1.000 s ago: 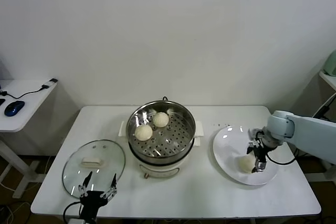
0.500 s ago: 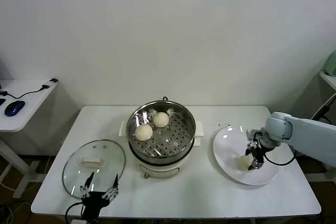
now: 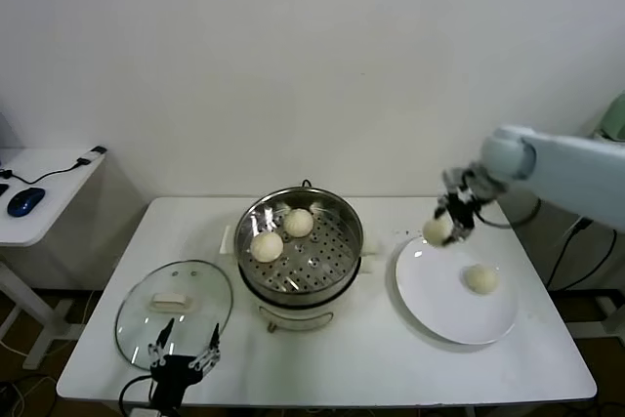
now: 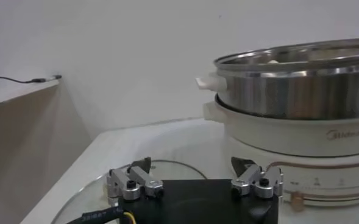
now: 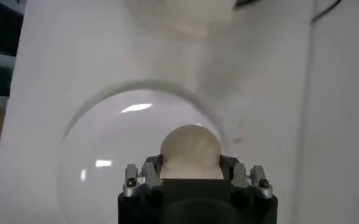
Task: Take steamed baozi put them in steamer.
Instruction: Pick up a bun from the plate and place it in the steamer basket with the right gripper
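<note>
Head view showed the right end effector (image 3: 441, 229) clamped on a steamed baozi (image 3: 437, 229), raised over the white plate's (image 3: 439, 300) far edge, right of the steamer (image 3: 300, 246). Another bun (image 3: 479, 278) apparently sat on the plate. The left end effector (image 3: 183, 356) hung spread above the glass lid (image 3: 175, 310).

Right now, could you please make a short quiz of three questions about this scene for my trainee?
1. True or false: the right pincer holds a baozi in the air above the plate.
2. How many baozi lie inside the steamer? A) one B) two C) four
3. Fill in: the open left pincer waits near the glass ____.

Key: 1 true; 2 B, two buns; 3 lid. One more bun lies on the plate.
</note>
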